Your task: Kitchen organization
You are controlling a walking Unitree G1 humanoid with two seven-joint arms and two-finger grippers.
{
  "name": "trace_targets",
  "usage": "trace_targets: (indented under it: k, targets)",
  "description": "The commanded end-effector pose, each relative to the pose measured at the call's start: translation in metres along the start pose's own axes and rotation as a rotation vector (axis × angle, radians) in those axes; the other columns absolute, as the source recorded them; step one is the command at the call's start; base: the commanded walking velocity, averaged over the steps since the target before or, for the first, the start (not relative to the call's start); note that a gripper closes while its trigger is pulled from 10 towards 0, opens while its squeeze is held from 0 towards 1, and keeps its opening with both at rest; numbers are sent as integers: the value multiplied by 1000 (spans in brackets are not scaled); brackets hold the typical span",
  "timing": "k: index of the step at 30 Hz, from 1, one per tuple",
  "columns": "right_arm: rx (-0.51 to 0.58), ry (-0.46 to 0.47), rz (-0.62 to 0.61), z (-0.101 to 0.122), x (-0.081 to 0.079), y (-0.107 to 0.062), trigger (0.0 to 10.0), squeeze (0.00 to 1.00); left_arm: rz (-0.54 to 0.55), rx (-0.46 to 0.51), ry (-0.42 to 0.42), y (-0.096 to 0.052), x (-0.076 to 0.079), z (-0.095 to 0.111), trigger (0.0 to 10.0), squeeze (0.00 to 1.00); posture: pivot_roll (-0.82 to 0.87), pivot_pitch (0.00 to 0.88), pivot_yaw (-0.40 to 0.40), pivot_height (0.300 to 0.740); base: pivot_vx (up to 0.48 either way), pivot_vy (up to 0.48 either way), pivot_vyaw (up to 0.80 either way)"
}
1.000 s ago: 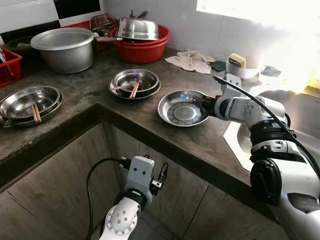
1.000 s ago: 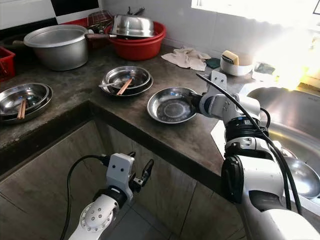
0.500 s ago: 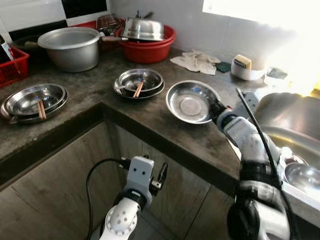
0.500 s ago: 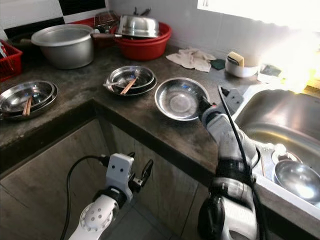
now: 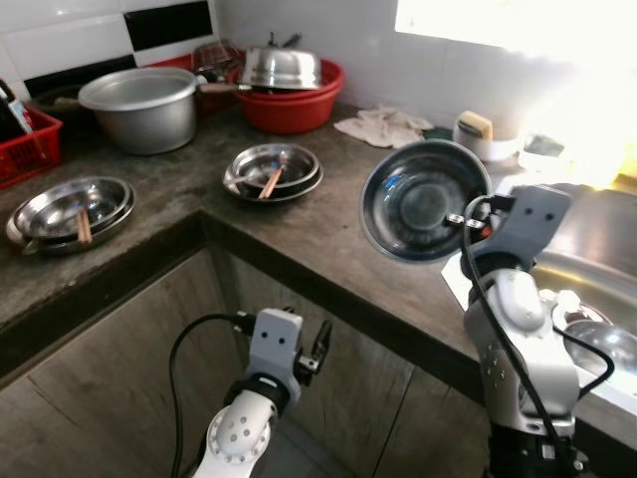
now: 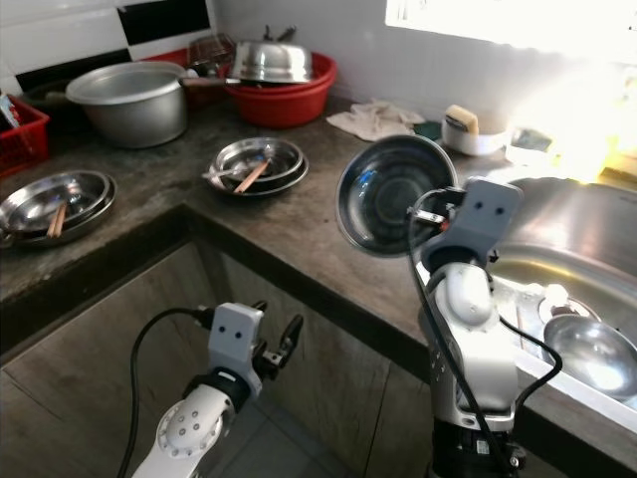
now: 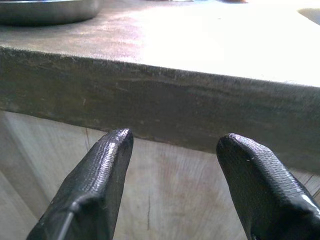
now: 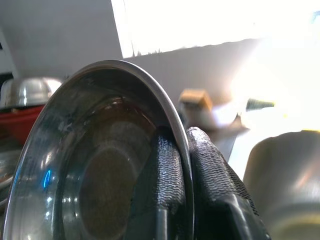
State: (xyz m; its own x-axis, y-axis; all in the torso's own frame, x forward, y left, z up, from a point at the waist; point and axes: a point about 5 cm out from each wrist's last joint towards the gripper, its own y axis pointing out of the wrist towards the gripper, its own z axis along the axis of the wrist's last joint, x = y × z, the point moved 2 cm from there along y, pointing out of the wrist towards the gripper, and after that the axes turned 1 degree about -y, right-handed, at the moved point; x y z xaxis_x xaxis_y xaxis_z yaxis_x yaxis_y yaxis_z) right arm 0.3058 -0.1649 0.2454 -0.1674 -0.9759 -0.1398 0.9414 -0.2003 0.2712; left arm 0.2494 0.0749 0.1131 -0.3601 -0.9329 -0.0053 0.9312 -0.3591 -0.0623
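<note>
Steel bowl (image 5: 423, 199) lifted, now on edge

A: Colours? Steel bowl (image 5: 423, 199) shiny silver w/ dark reflections, worktop (image 5: 328, 234) mottled dark grey-brown.
B: Basin (image 5: 294, 100) red, crate (image 5: 25, 139) red too. Wall tiles (image 5: 100, 30) white w/ black stripe.
A: Cloth (image 5: 383, 126) off-white, sponge (image 5: 476, 123) yellow. Cabinet fronts (image 5: 109, 388) grey woodgrain.

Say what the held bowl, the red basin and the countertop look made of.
Bowl, pinched at its rim by the right gripper: likely stainless steel, mirror-like reflections. Red basin: probably plastic, uniform colour, soft sheen. Countertop: dark stone or concrete, matte and mottled.
</note>
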Motion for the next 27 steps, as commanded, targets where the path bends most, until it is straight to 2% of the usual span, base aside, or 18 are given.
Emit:
trace_targets:
  k: [1, 2, 3, 5, 14, 20, 27]
  targets:
    - [69, -45, 25, 10, -4, -7, 0, 0, -8, 31, -18, 0, 1, 5, 10000, 0, 94, 28, -17, 740, 0, 0, 0]
    - [69, -45, 25, 10, -4, -7, 0, 0, -8, 31, -18, 0, 1, 5, 10000, 0, 94, 28, -17, 740, 0, 0, 0]
    - [80, -108, 58, 7, -7, -16, 0, 0, -6, 55, -35, 1, -1, 10, 10000, 0, 94, 27, -15, 740, 0, 0, 0]
    - [77, -118, 65, 5, -8, -18, 0, 0, -6, 58, -37, 1, -1, 11, 10000, 0, 94, 27, -15, 740, 0, 0, 0]
    - [66, -149, 68, 0, -11, -26, 0, 0, -15, 64, -18, 3, -3, 12, 10000, 0, 92, 24, -10, 740, 0, 0, -800]
    - [73, -169, 81, 0, -12, -25, 0, 0, -25, 71, -28, 6, -8, 14, 10000, 0, 88, 24, -7, 740, 0, 0, -790]
    - [84, -173, 78, 3, -12, -23, 0, 0, -26, 70, -34, 7, -9, 15, 10000, 0, 87, 24, -6, 740, 0, 476, -788]
